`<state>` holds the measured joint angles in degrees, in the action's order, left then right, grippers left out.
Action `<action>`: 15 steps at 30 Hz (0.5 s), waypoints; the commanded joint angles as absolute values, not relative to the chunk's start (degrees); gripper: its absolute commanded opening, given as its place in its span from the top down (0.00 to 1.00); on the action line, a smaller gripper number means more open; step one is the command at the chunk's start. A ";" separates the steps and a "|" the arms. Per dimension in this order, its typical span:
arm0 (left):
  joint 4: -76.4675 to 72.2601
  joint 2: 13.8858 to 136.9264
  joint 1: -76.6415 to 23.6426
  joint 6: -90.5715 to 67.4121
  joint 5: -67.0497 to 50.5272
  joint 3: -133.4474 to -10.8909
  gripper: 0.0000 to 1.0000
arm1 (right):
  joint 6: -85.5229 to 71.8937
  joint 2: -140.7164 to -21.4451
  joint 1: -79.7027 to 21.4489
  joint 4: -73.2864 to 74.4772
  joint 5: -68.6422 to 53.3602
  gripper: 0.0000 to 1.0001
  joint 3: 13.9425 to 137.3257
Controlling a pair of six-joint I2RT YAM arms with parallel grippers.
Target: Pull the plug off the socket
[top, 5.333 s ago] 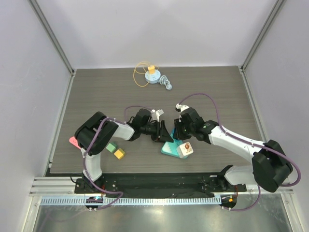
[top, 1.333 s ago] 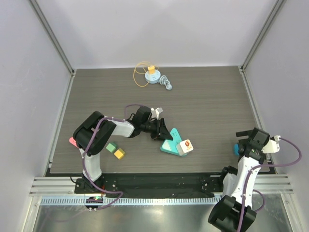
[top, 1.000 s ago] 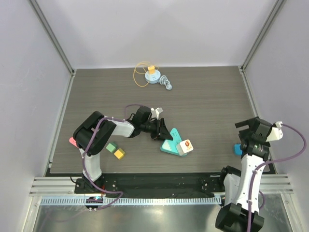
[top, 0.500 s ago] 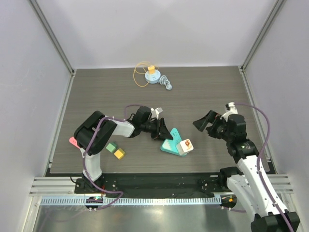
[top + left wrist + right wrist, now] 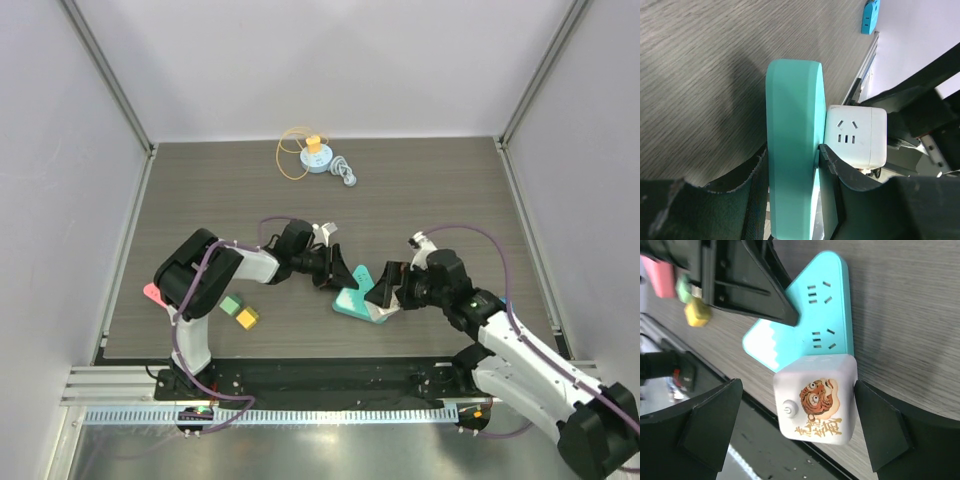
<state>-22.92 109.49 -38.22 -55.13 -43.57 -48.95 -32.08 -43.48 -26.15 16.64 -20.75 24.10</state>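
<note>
A pink block (image 5: 152, 293) lies at the table's 8 o'clock edge. A green cube (image 5: 231, 305) and a yellow cube (image 5: 246, 318) sit close together just off its 4 o'clock side. Far back at 12 o'clock there is a small blue-and-yellow object (image 5: 313, 155) ringed by orange cord, with a grey piece (image 5: 345, 172) just beside it at 4 o'clock.

The left pincer (image 5: 335, 272) reaches in low from 9 o'clock to the middle of the table. It is clenched on the teal socket strip (image 5: 352, 290). In the left wrist view its fingers (image 5: 832, 167) pinch the strip's two broad faces at the 10 o'clock end. Whether the strip rests flat on the wood cannot be told.

The plug (image 5: 383, 304), a white cube with a tiger picture on it, is seated in the strip's 4 o'clock end.

The right pincer (image 5: 799, 390) comes in from 4 o'clock with its jaws spread fully apart, one finger on each side of the plug. There is a clear gap on one side. On the other side the finger is close, and contact cannot be judged. It holds nothing.

A small blue piece (image 5: 870, 16) lies beyond the strip near the table's edge.
</note>
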 commanded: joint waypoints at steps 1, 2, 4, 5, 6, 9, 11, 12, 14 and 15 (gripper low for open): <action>-20.48 111.36 -38.06 -52.56 -40.25 -49.92 1.00 | -32.34 -46.66 -33.72 13.10 -12.08 0.00 26.36; -20.48 111.36 -38.06 -52.65 -40.25 -50.10 1.00 | -32.43 -47.71 -35.84 13.18 -10.48 0.01 26.89; -20.74 111.36 -38.06 -52.73 -40.08 -49.92 1.00 | -32.35 -50.61 -39.36 14.49 -3.82 0.02 28.64; -20.74 111.27 -38.06 -52.91 -39.90 -49.83 1.00 | -32.17 -51.23 -43.20 15.37 -0.47 0.02 29.35; -20.83 111.27 -38.06 -52.82 -39.82 -49.66 1.00 | -32.08 -51.85 -44.72 16.51 3.39 0.02 30.05; -21.18 110.39 -38.06 -52.82 -39.03 -48.87 1.00 | -31.38 -53.35 -47.02 20.03 10.19 0.06 32.25; -21.18 110.39 -38.06 -52.74 -39.02 -48.87 1.00 | -31.03 -53.18 -47.02 21.09 11.59 0.07 32.78; -21.18 110.39 -38.06 -52.73 -38.94 -48.78 1.00 | -31.03 -53.00 -47.02 21.09 11.86 0.08 32.78; -21.09 110.22 -38.06 -52.56 -39.11 -48.87 1.00 | -31.29 -52.56 -47.02 21.09 11.95 0.09 32.78; -21.09 110.21 -38.06 -52.56 -39.02 -48.87 1.00 | -31.20 -52.30 -47.02 21.09 11.87 0.10 32.78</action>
